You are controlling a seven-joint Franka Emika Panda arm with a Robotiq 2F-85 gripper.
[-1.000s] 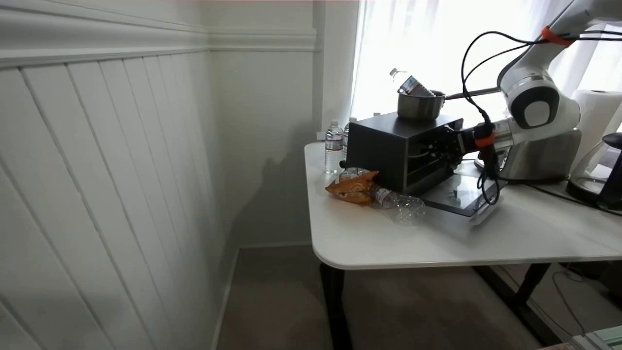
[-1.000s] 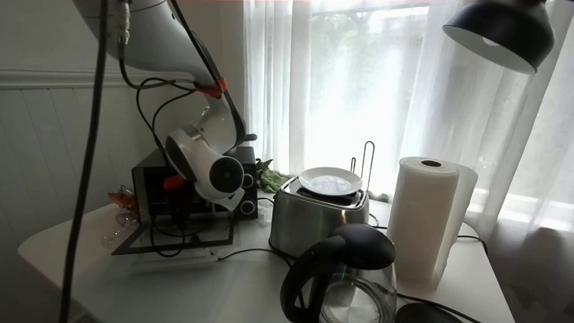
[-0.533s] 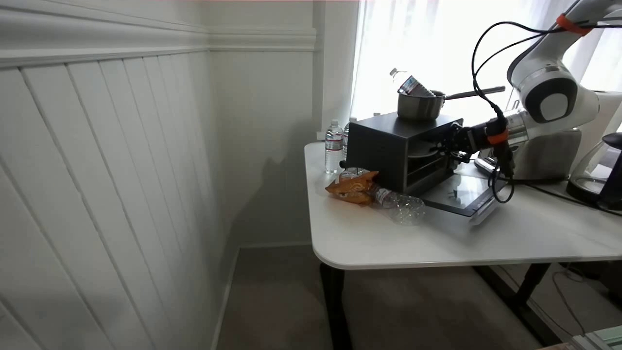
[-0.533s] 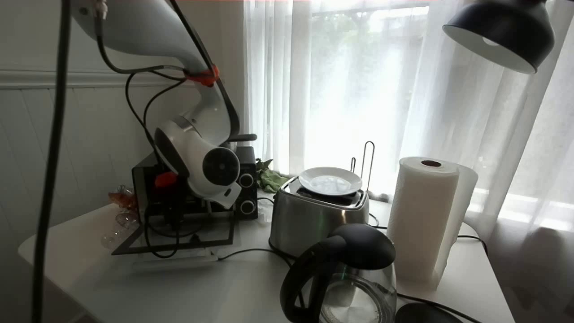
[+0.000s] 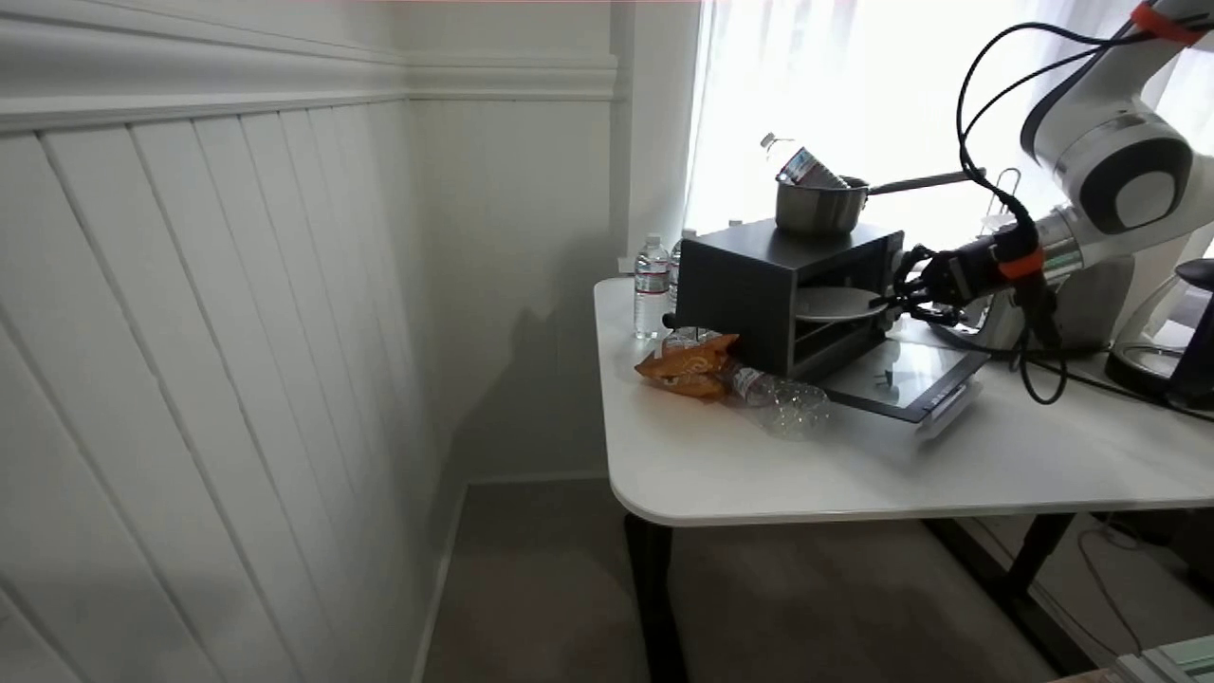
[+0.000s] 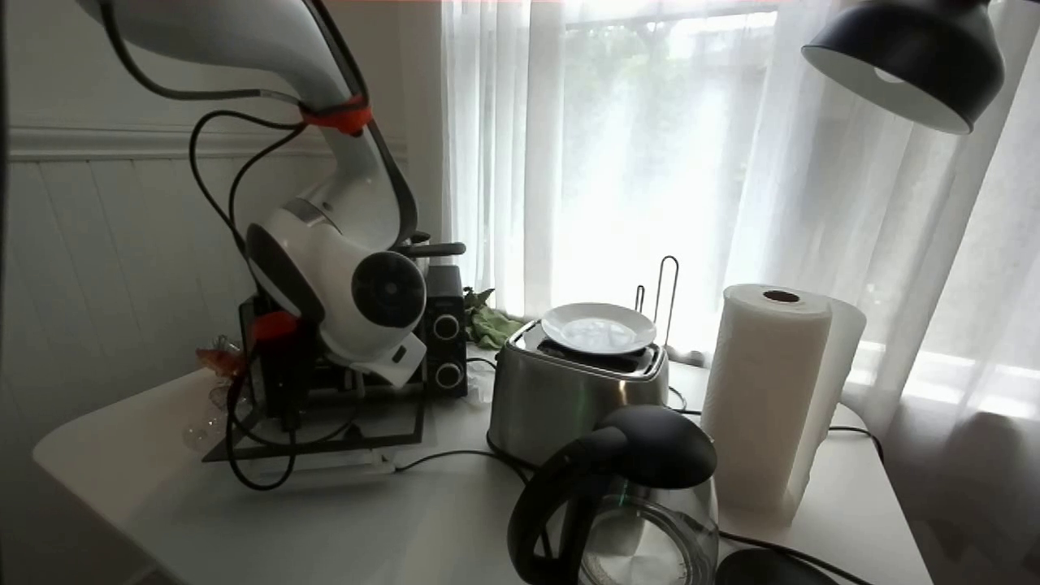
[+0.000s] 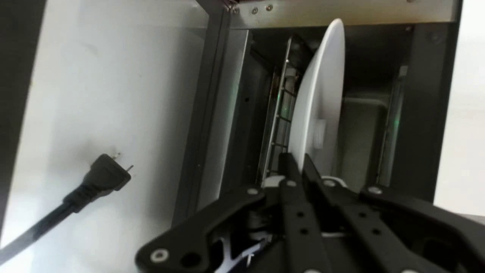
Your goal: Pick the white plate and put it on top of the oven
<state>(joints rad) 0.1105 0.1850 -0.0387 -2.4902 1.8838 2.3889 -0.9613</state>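
Since the earlier frame, the gripper (image 7: 299,163), arm (image 5: 1110,180) and plate (image 7: 320,94) had shifted outward from the oven (image 5: 740,304), and more of the plate showed at the oven's mouth in an exterior view. Gripper state: fingers (image 7: 290,168) drawn together to a narrow gap, one on each face of the plate's near rim, holding it. Plate position: far part within the oven chamber, gripped rim at the mouth, the whole running roughly level above the rack (image 7: 276,113); contact between plate and rack could not be told. The oven's door (image 5: 915,360) was lowered, and a black plug (image 7: 108,174) showed against its pane in the wrist view. On the oven's top stood a pot (image 5: 814,213) with a bottle (image 5: 808,169) leaning in it. Near the oven's side wall, an orange bag (image 5: 690,370) lay on the table (image 5: 721,474), with a clear bottle (image 5: 792,408) on its side just beside it; an upright bottle (image 5: 652,289) stood close by. A second white dish (image 6: 600,329) rested on the toaster (image 6: 561,406), well apart from the gripper. A jug (image 6: 642,471) and an upright paper roll (image 6: 768,398) stood near the toaster.
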